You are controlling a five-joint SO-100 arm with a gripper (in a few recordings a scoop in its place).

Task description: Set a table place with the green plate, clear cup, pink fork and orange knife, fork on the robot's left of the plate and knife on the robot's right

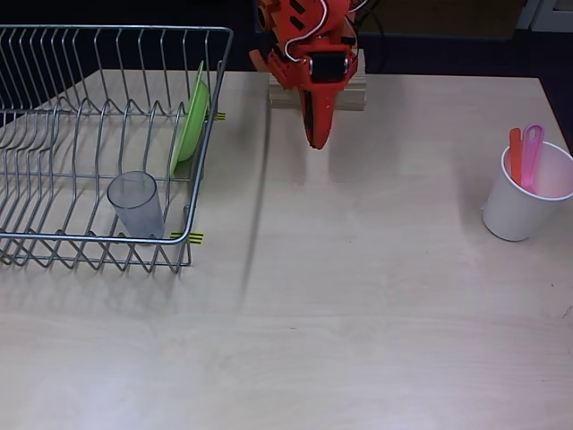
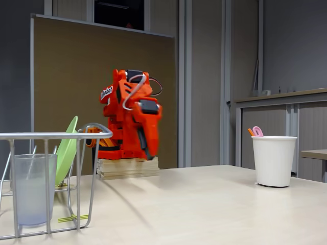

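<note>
The gripper (image 1: 315, 139) hangs folded beneath the red-orange arm (image 1: 309, 45), pointing down over the pale wooden surface (image 1: 358, 296) just in front of the wooden block base (image 1: 349, 90). In the overhead view its fingers appear pressed together into one tapered tip with nothing between them; in the fixed view the gripper (image 2: 149, 145) is blurred and gives no clearer reading.

To the left of the gripper in the overhead view stands a wire dish rack (image 1: 54, 143). The green plate (image 1: 190, 121) stands on edge in the rack's right-hand end, the rack part nearest the gripper, leaning slightly. The clear cup (image 1: 136, 204) stands upright inside the rack, further from the gripper than the plate and toward the near rail.

Well apart from the gripper, on its right in the overhead view, an opaque white cup (image 1: 524, 202) stands on the surface. The pink fork (image 1: 532, 154) and the orange knife (image 1: 516, 154) stand in it side by side, handles up; their lower ends are hidden inside the cup.
</note>
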